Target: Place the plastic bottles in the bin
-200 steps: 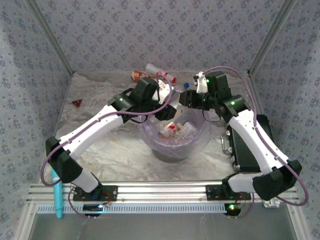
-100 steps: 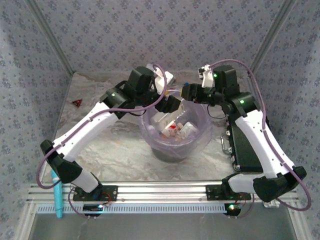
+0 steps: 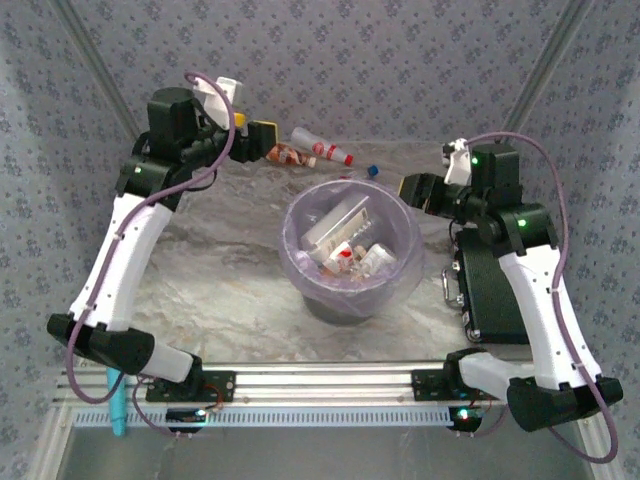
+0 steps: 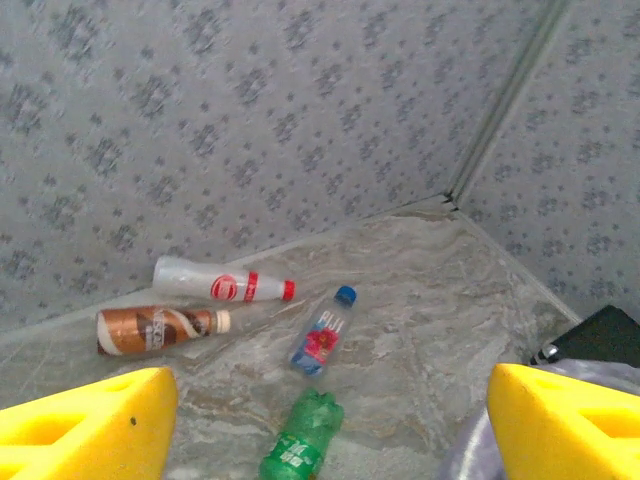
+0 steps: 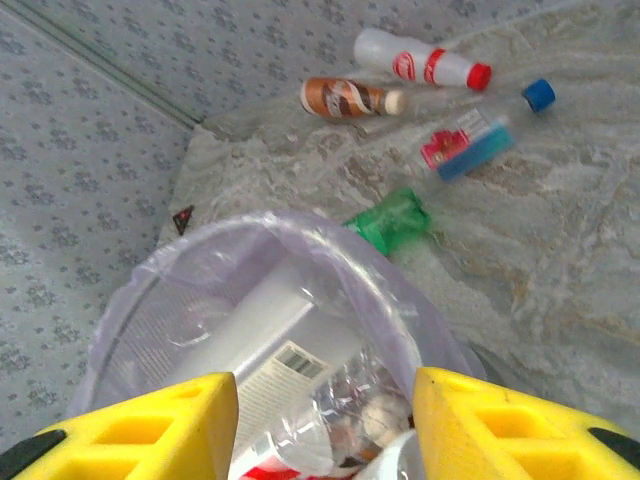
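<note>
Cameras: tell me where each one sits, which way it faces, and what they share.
Top external: above, behind the bases, looking down on bin, left gripper, right gripper.
Left wrist: raised, facing the far right corner; its yellow fingers at the bottom edge.
Right wrist: by the bin, facing far left; its fingers below.
Shared: both wrist views show the white bottle, brown bottle, blue-capped bottle and green bottle.

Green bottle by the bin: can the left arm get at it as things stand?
Likely yes. The left gripper is open and points out toward the far corner, well above the table; the green bottle lies uncovered with nothing on it. The bin stands close beside it and may crowd the approach from that side.
</note>
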